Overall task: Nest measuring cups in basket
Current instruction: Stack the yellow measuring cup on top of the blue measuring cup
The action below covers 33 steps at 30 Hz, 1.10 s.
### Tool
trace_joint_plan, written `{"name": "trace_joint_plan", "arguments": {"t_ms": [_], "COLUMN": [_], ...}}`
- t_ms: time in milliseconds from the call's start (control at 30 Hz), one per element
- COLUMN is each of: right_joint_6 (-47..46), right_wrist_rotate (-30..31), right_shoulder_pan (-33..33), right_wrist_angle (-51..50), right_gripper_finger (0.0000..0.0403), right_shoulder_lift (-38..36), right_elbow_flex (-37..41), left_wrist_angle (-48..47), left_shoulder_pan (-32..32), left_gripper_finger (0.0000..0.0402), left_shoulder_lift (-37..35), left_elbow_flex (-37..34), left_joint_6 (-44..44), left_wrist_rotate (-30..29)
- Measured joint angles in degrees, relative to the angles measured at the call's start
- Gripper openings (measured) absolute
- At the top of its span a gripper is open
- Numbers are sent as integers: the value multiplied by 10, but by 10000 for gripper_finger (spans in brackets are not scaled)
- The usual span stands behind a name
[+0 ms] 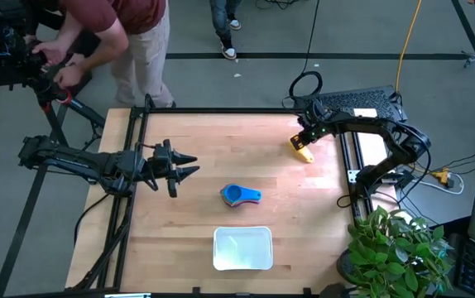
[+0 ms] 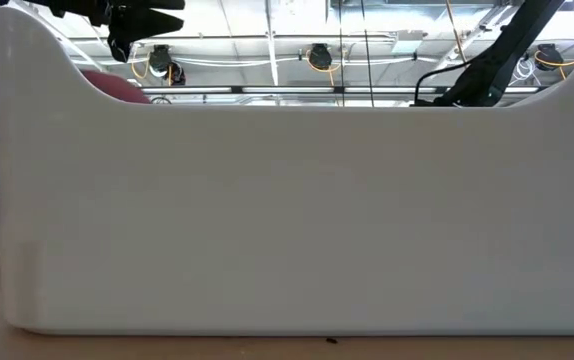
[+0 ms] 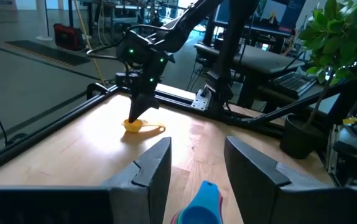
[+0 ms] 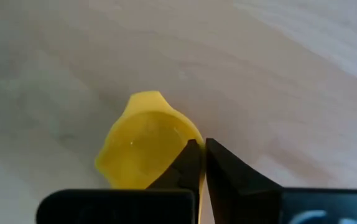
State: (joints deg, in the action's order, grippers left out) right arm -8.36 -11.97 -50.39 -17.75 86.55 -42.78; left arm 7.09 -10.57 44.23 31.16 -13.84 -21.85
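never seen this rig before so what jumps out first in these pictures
The right gripper is down at the yellow measuring cup near the table's far right side, its fingers nearly closed at the cup's rim. A stack of nested cups, blue on top, sits mid-table in front of the open left gripper. The white basket waits at the near edge.

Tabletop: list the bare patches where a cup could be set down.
Bare wood lies between the left end effector and the yellow cup, and on both sides of the basket. It is crowded around the stacked cups and at the right end effector.
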Motion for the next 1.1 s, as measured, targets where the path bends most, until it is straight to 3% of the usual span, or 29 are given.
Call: {"name": "trace_joint_plan", "arguments": {"t_ms": [167, 500, 767, 1100], "right_joint_6": [-28, -82, -90, -61], "right_wrist_rotate": [-34, 2, 33, 29], "right_shoulder_pan": [43, 221, 345, 419], "right_wrist_angle": [32, 34, 36, 13], "right_gripper_finger": [2, 1, 0, 0], "right_shoulder_lift": [-37, -83, -53, 39], "right_elbow_flex": [0, -82, -178, -284], "left_wrist_angle": [0, -31, -37, -46], "left_shoulder_pan": [0, 20, 23, 23], "left_gripper_finger": [149, 149, 149, 149], "left_shoulder_lift": [0, 0, 0, 0], "left_elbow_flex": [0, 0, 0, 0], "left_joint_6": [-1, -25, -32, -34], "left_wrist_rotate": [-1, -8, -8, -8]}}
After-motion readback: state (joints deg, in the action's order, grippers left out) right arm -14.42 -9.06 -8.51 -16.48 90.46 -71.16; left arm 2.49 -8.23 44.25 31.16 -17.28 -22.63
